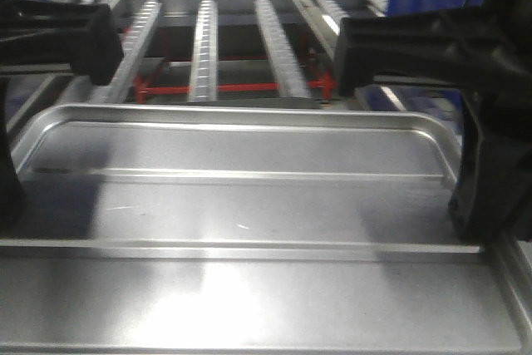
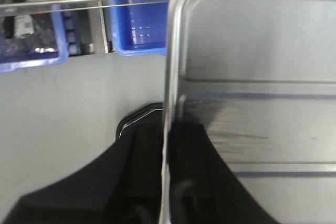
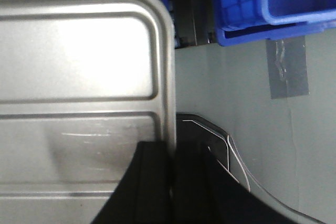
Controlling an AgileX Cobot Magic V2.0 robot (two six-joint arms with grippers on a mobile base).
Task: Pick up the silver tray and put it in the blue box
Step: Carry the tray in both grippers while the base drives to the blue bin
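The silver tray [image 1: 249,205] fills the lower front view, held level between both arms above a grey floor. My left gripper [image 2: 166,135] is shut on the tray's left rim, one finger inside it and one outside. It shows as a dark shape at the tray's left edge [image 1: 8,193]. My right gripper [image 3: 172,150] is shut on the right rim in the same way, at the tray's right edge [image 1: 478,201]. A blue box [image 3: 262,3] with a ribbed wall stands on the floor beyond the tray's far right corner.
Roller conveyor rails [image 1: 204,47] with red cross bars [image 1: 224,87] lie just past the tray's far rim. Two smaller blue bins [image 2: 31,51] [image 2: 139,30] stand under a metal bar beyond the tray's left corner. A strip of grey tape [image 3: 286,69] is on the floor.
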